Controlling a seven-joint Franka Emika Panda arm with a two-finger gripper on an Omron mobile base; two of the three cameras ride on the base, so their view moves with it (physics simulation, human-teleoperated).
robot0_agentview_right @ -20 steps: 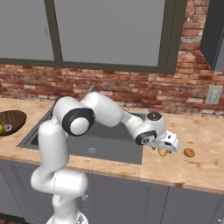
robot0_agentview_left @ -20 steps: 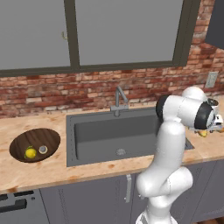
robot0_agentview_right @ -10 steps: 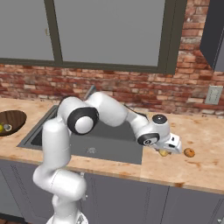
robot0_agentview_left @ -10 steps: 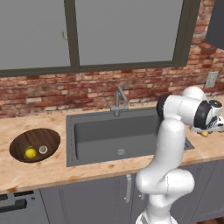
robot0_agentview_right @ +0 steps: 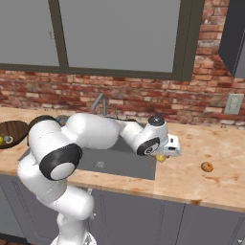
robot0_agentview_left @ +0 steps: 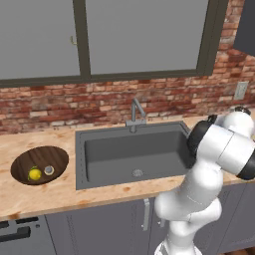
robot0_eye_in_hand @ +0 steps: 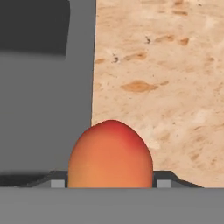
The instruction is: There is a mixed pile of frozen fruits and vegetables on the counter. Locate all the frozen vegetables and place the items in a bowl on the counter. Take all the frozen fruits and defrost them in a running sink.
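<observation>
The tool point(robot0_agentview_right: 161, 157) is closed on the yellow-orange fruit with a red blush point(robot0_eye_in_hand: 110, 155); from the hand view the fruit sits squeezed between the two dark fingertips point(robot0_eye_in_hand: 162, 181), filling the gap between them. From the right base view the fruit shows as a small yellow spot under the white hand, held right at the right-hand rim of the sink point(robot0_agentview_right: 119, 162), over the seam where dark basin meets wood.

No writing, brand or label can be read anywhere.

The counter point(robot0_agentview_right: 210, 184) is light tan wood grain with darker flecks. The sink is a large dark grey rectangular basin with a round drain point(robot0_agentview_left: 137, 173) and a slim steel faucet point(robot0_agentview_left: 135, 112) at its back edge. Behind the sink runs a red brick wall with a big dark-framed window above it, and a pale wall outlet point(robot0_agentview_right: 234, 104) sits on the brick to the right of the sink. Grey cabinet fronts lie below the counter.

To the right of the sink, well apart from the tool, the orange-brown fruit point(robot0_agentview_right: 206, 167) lies alone on the counter. To the left of the sink sits the dark wooden bowl point(robot0_agentview_left: 39, 164), with the bright yellow ball point(robot0_agentview_left: 35, 174) and the pale greyish-white item point(robot0_agentview_left: 49, 170) inside it, near each other.

In the left base view, the arm's white elbow blocks the counter right of the sink.
</observation>
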